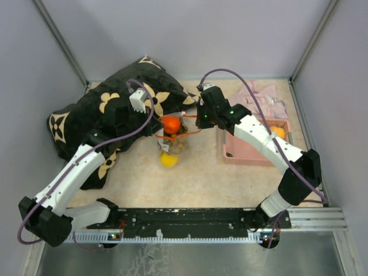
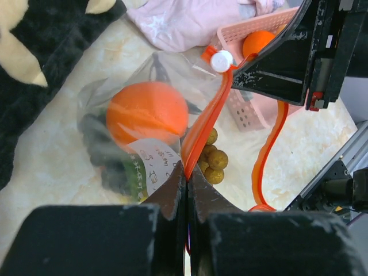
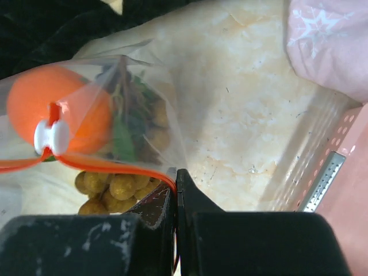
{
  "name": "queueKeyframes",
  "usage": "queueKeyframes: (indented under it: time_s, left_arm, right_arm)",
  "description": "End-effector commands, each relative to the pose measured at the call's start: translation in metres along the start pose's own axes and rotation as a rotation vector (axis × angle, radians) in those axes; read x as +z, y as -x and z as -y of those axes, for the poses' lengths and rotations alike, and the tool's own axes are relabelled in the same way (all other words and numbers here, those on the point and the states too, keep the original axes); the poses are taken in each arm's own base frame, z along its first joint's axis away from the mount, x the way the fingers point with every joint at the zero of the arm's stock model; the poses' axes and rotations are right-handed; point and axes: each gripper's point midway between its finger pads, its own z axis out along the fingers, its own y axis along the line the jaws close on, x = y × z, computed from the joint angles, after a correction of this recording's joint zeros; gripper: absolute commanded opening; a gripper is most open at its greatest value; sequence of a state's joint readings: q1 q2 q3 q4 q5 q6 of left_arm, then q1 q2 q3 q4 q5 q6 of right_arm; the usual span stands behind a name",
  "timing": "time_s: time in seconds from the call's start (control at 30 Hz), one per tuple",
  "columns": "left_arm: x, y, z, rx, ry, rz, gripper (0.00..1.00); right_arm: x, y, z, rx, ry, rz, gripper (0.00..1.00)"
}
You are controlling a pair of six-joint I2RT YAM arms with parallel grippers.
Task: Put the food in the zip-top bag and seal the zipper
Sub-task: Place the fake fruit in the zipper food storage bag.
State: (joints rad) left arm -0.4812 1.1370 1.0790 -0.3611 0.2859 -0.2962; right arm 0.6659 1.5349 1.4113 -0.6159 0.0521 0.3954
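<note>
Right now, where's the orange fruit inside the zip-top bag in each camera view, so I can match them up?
Top external: orange fruit at picture centre, above the yellow lemon.
Left wrist: orange fruit left of centre, inside the zip-top bag.
Right wrist: orange fruit at far left, behind the white slider.
Shared landmark: the orange-red zipper running beside it.

Your left end effector [image 2: 187,179] is pinched on the zipper [image 2: 202,129], which runs up from it to a white slider [image 2: 221,60]. Left of the zipper, an orange fruit [image 2: 146,112] sits inside the zip-top bag [image 2: 98,98]. Just right of the zipper you have a brownish-green grape bunch [image 2: 213,158].
</note>
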Motion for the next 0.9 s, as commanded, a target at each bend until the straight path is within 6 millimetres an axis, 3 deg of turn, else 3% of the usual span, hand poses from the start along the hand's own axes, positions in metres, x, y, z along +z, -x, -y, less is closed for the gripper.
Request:
queueKeyframes:
  time_s: [0.0, 0.2, 0.37, 0.6, 0.73, 0.87]
  left_arm:
    - [0.0, 0.02, 0.005, 0.003, -0.034, 0.062, 0.0]
    - [0.013, 0.004, -0.005, -0.029, -0.004, -0.021, 0.0]
    - [0.015, 0.003, -0.008, -0.033, 0.011, -0.029, 0.0]
    - [0.015, 0.002, -0.01, -0.037, 0.016, -0.033, 0.0]
    - [0.014, 0.003, -0.01, -0.034, 0.021, -0.027, 0.0]
    - [0.012, 0.004, -0.01, -0.033, 0.025, -0.021, 0.0]
  right_arm:
    - [-0.017, 0.028, -0.01, -0.032, 0.026, 0.093, 0.0]
    - [-0.025, 0.038, -0.034, -0.044, 0.15, 0.118, 0.04]
    - [-0.041, 0.041, -0.044, -0.05, 0.209, 0.134, 0.17]
    - [-0.073, 0.049, -0.043, -0.07, 0.223, 0.195, 0.42]
    - [-0.086, 0.047, -0.026, -0.078, 0.148, 0.208, 0.53]
    - [-0.091, 0.037, 0.016, -0.062, -0.02, 0.201, 0.63]
